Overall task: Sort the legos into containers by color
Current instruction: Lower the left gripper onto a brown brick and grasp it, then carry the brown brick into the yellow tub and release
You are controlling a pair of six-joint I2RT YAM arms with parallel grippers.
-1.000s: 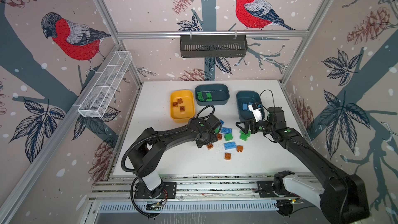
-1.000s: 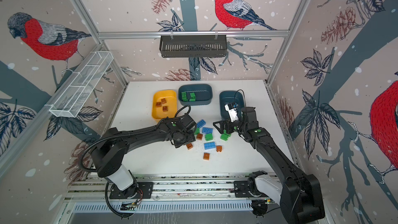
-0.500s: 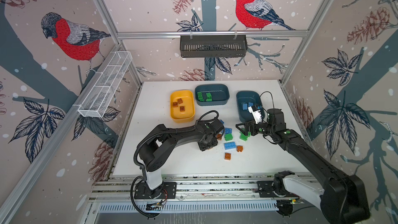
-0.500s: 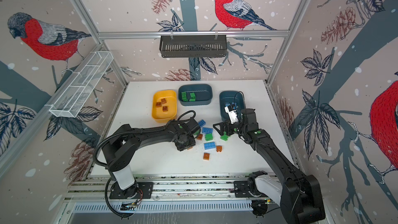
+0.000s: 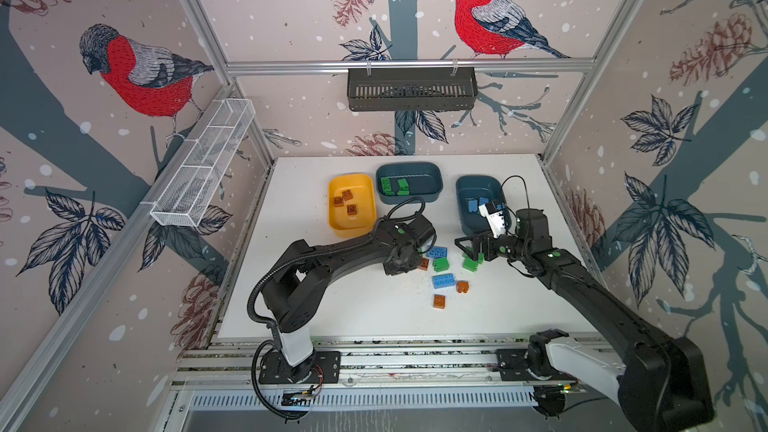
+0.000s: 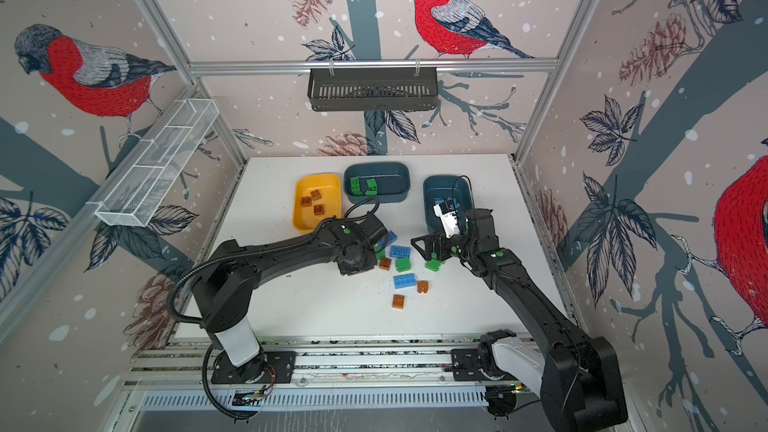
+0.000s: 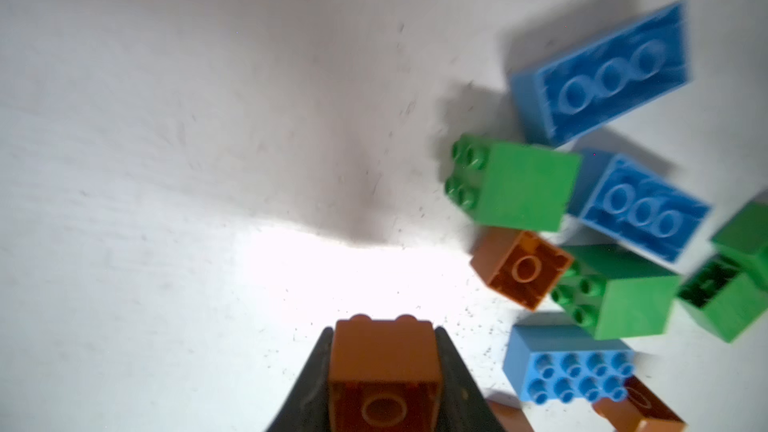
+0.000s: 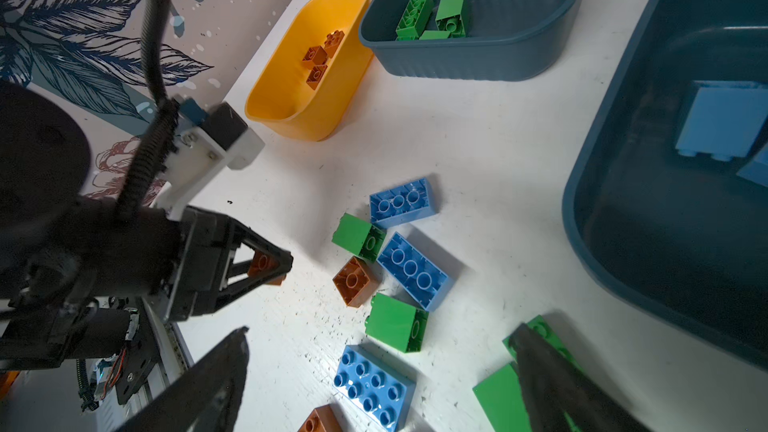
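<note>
Since a second ago, left gripper (image 7: 384,331) jaws are being brought from wide apart down onto a brown brick (image 7: 383,371), and that brick is no longer being seen on the table (image 5: 374,313) at the 9 o'clock edge of the loose pile (image 5: 444,280). It is being pinched on both side faces; lift-off cannot be confirmed. Right gripper (image 5: 468,248) is being held fully spread over green bricks (image 5: 471,264) at the pile's 3 o'clock, nothing gripped. Blue, green and brown bricks are being left loose mid-table. Three brown bricks are being held in the yellow tub (image 5: 353,226) at the pile's 11 o'clock. Greens are being held in the green-brick teal tub (image 5: 424,182) at 12 o'clock, blues in the blue-brick teal tub (image 5: 469,187) at 2 o'clock.
</note>
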